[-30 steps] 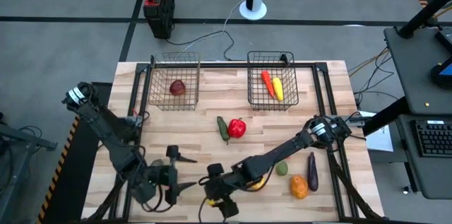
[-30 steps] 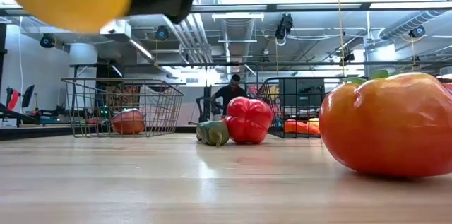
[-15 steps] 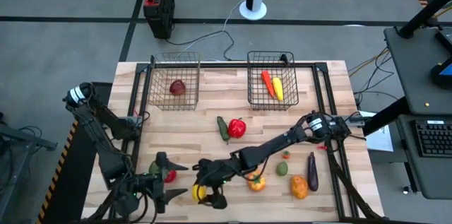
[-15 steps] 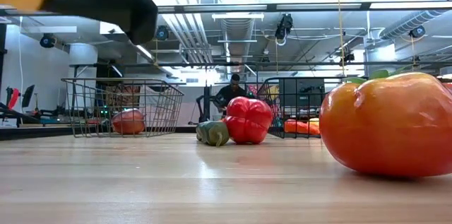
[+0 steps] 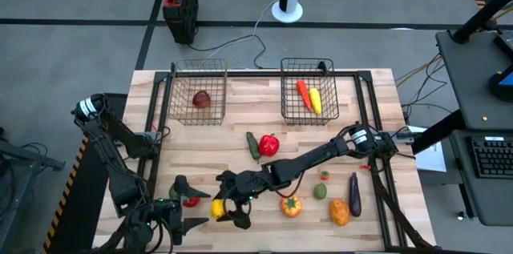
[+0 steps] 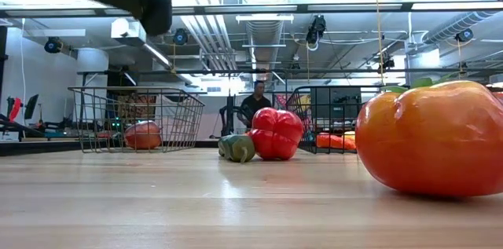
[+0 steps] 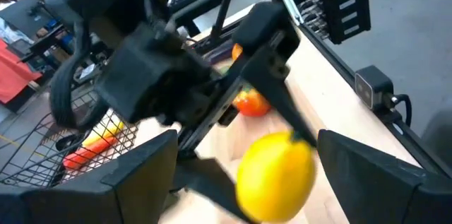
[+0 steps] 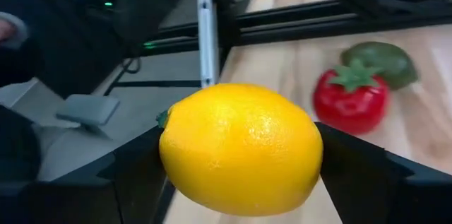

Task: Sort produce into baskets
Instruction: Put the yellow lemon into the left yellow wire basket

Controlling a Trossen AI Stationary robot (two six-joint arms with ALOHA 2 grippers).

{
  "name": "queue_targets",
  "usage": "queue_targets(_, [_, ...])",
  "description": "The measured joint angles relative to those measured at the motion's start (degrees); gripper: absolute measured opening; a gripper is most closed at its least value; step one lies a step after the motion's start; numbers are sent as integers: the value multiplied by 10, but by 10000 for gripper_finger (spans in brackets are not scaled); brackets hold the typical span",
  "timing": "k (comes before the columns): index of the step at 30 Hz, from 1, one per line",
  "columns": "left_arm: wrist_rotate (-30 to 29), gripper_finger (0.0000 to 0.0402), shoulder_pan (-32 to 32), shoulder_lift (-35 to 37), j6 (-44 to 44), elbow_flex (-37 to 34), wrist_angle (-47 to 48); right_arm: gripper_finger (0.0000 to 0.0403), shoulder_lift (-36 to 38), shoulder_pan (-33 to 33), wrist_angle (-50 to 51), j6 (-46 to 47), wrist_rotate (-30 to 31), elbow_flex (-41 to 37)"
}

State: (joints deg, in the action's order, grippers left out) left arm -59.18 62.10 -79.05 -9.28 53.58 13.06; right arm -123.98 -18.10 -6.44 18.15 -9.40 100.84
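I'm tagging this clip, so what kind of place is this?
Probably a robotics lab or workshop: a wooden table on a grey floor, exposed ceiling ducts overhead, a desk with a keyboard beside it, and a person working in the background.

The right gripper (image 5: 220, 209) holds a round yellow toy lemon (image 5: 217, 207) between its jaws, near the left gripper (image 5: 186, 209).

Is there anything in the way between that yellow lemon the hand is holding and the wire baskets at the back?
Partly. The right hand holds the round yellow toy lemon near the table's front. The left dark wire-mesh basket looks reachable over bare wood. Toward the right wire-mesh basket, the red toy pepper and green toy vegetable lie between; carried high, the lemon would likely clear them.
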Motion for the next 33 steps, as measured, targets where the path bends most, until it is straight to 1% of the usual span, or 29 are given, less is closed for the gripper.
queue_targets(4, [-1, 322, 0, 0, 0, 0, 10, 314, 0, 9, -24, 3, 4, -1])
queue_targets(9, [-10, 322, 1, 0, 3, 4, 49, 307, 3, 25, -40, -12, 2, -1])
queue_targets(13, [-36, 322, 2, 1, -6, 27, 90, 315, 3, 35, -50, -12, -15, -8])
queue_targets(17, [-38, 322, 2, 1, -7, 43, 112, 319, 11, 37, -51, -15, -27, -26])
queue_targets(20, [-38, 322, 2, 1, -8, 45, 120, 312, 37, 36, -66, -26, -28, -61])
queue_targets(22, [-38, 322, 2, 1, -12, 45, 121, 308, 69, 36, -80, -28, -25, -99])
queue_targets(26, [-65, 322, 2, 1, -20, 44, 121, 310, 131, 36, -141, -23, 19, -186])
queue_targets(30, [-102, 322, -4, 1, -20, 39, 120, 319, 171, 34, -261, 0, 56, -273])
queue_targets(33, [-119, 322, -11, 0, -17, 38, 120, 319, 180, 34, -351, 67, 85, -319])
